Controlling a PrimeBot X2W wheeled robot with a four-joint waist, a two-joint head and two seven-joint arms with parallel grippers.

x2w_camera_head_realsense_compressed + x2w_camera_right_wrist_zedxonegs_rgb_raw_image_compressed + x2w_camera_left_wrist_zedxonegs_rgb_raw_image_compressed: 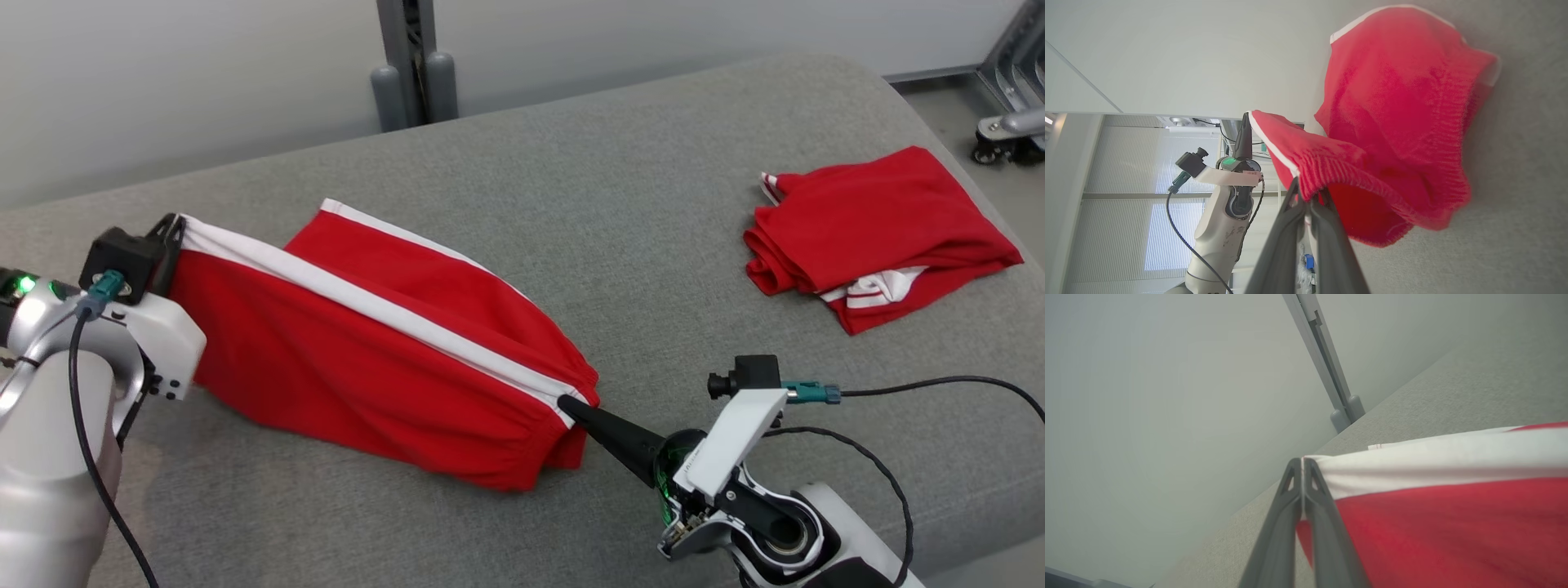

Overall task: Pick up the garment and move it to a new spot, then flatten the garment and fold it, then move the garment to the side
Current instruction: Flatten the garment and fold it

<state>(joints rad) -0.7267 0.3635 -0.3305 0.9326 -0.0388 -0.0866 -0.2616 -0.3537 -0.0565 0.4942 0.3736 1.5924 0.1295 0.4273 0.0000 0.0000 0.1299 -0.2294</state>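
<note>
The garment (pixel 359 343) is a pair of red shorts with a white side stripe, stretched between my two grippers above the grey cushion. My left gripper (pixel 173 233) is shut on the hem end of the stripe at the left. In the left wrist view, that gripper (pixel 1302 462) pinches the white stripe of the garment (pixel 1453 514). My right gripper (pixel 567 404) is shut on the elastic waistband at the stripe's lower right end. The right wrist view has the right gripper (pixel 1301 192) clamped on the ribbed waistband of the garment (pixel 1404 122), with the left gripper (pixel 1245 122) holding the far corner.
A second red garment (pixel 873 233) lies folded at the cushion's (pixel 620 163) far right, near the edge. A grey post (pixel 412 65) stands against the wall behind the cushion. A wheeled base (pixel 1008 131) sits on the floor at the far right.
</note>
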